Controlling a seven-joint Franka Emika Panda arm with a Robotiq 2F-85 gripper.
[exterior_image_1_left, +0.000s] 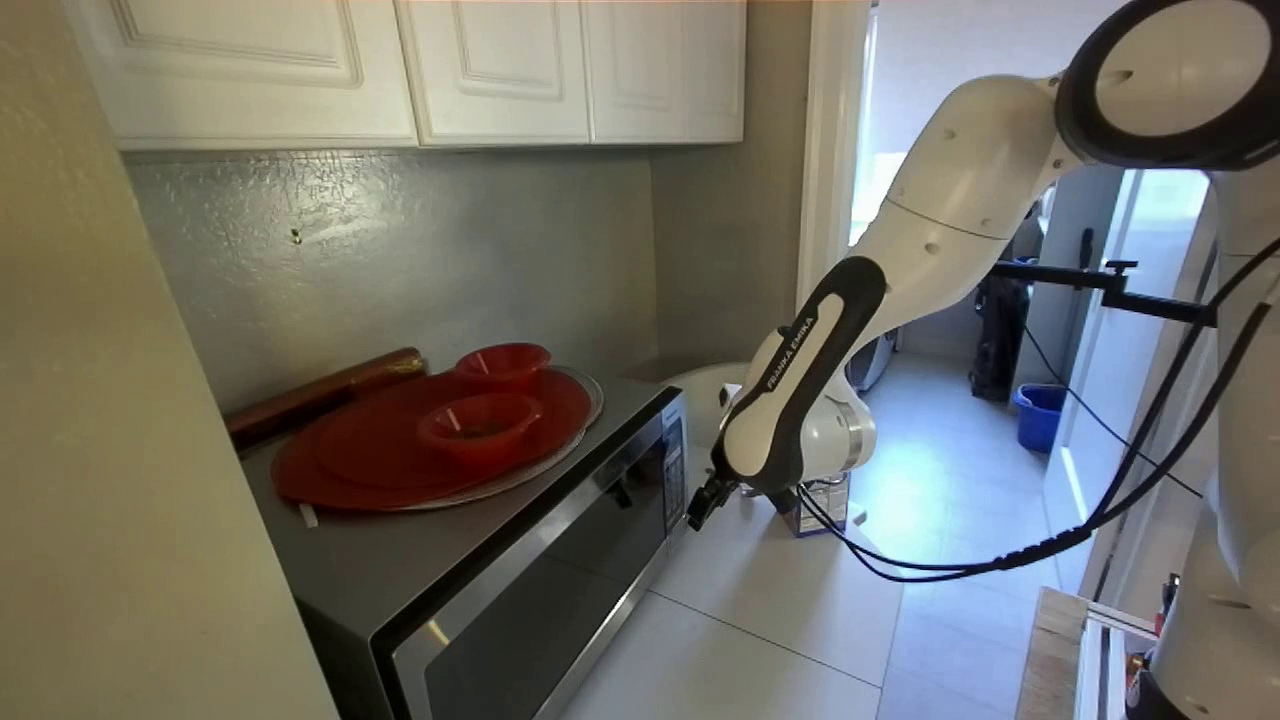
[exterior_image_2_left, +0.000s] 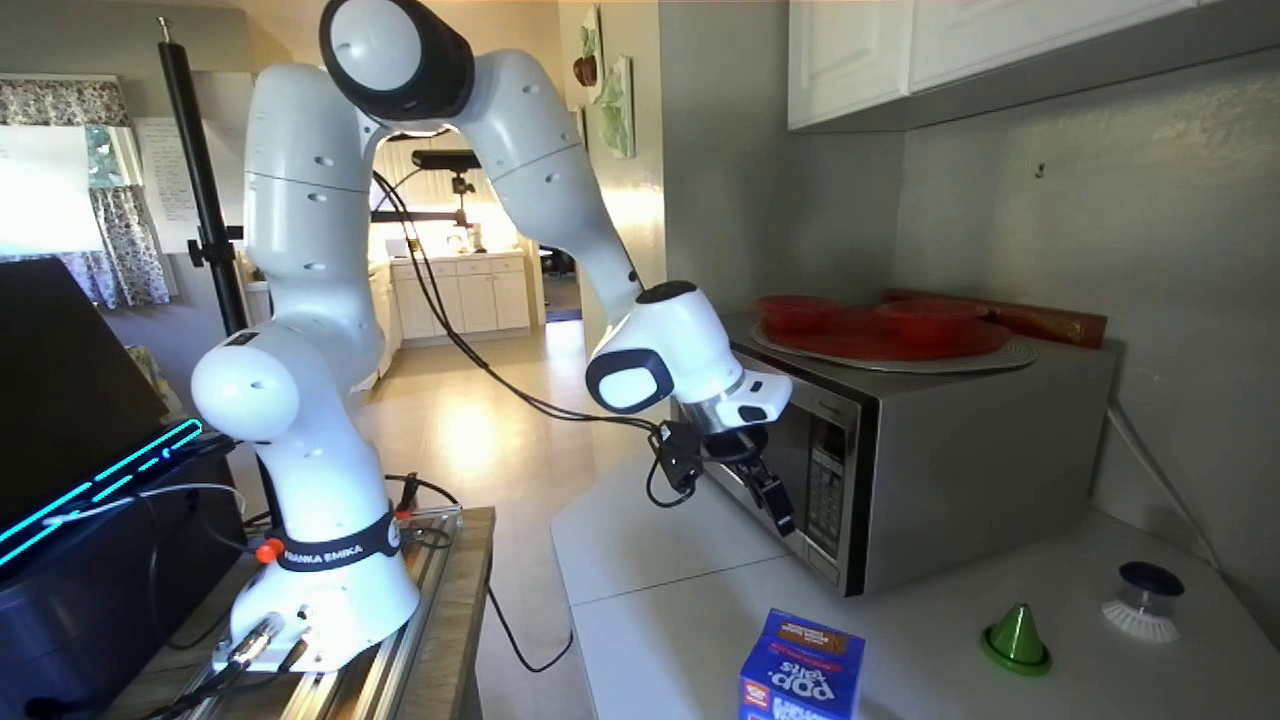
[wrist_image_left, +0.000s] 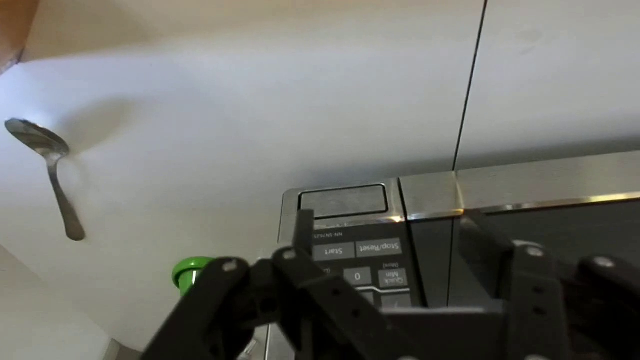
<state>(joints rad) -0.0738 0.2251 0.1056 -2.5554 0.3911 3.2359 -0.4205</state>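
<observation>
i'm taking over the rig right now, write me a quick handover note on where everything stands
Gripper: open, holding nothing, close to the panel; whether it touches, I can't tell.
Things: microwave on the counter, red dishes on top. Box, green cone, brush and spoon also on the counter.
Done: gripper is at the microwave front.
Left: no grip made; door not open.
</observation>
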